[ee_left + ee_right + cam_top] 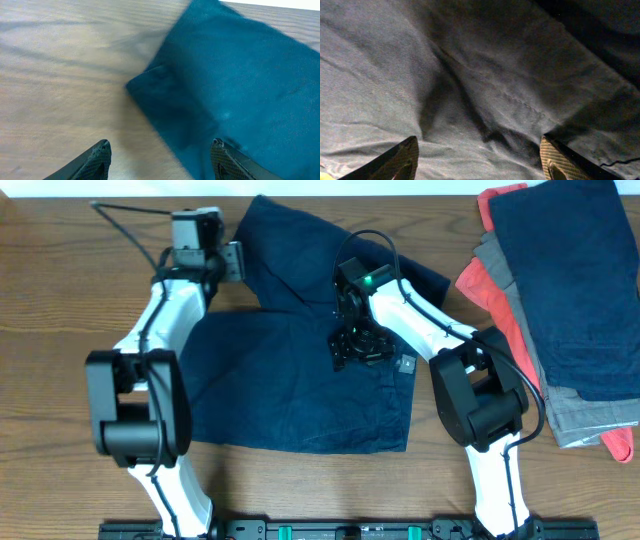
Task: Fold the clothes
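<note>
Well, on the table [60,300] we have 1 big navy garment [290,380] spread out, just left of the pile of clothes [570,310]. We judge it soft, light and limp, apt to sag and wrinkle, so hems and corners give the best hold. Our right gripper [479,141] hangs released over the half nearer the pile. Our left gripper [160,145], likewise spread apart and empty, sits by the doubled corner [150,82] farthest from the pile.

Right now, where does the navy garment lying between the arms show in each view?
Overhead: navy garment spread mid-table, between both arms.
Left wrist: navy garment fills the right side, one corner pointing left.
Right wrist: navy garment fills the frame.
Shared landmark: wooden table, also in left wrist, not in right wrist.
</note>
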`<state>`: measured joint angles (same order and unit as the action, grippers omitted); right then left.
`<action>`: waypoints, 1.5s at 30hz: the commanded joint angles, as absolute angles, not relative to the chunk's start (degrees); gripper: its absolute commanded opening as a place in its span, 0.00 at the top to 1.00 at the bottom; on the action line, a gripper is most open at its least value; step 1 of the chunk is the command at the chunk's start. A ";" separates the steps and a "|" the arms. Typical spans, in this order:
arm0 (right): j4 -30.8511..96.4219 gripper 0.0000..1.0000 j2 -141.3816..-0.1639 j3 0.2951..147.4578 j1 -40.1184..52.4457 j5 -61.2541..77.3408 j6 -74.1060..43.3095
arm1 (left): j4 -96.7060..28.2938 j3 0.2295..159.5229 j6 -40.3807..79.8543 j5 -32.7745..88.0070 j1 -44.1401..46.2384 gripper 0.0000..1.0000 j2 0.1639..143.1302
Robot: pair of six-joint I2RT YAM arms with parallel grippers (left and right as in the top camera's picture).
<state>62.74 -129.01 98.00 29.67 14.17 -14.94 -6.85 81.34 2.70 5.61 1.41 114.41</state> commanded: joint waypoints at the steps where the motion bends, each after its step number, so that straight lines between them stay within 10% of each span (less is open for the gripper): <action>1: 61.43 0.23 -128.95 95.59 28.40 15.70 -15.86 | -6.46 87.46 1.04 5.32 4.91 0.35 118.41; 45: 55.72 0.18 -121.51 95.57 20.62 14.81 -15.00 | -40.01 95.79 12.40 -6.24 3.73 0.36 124.53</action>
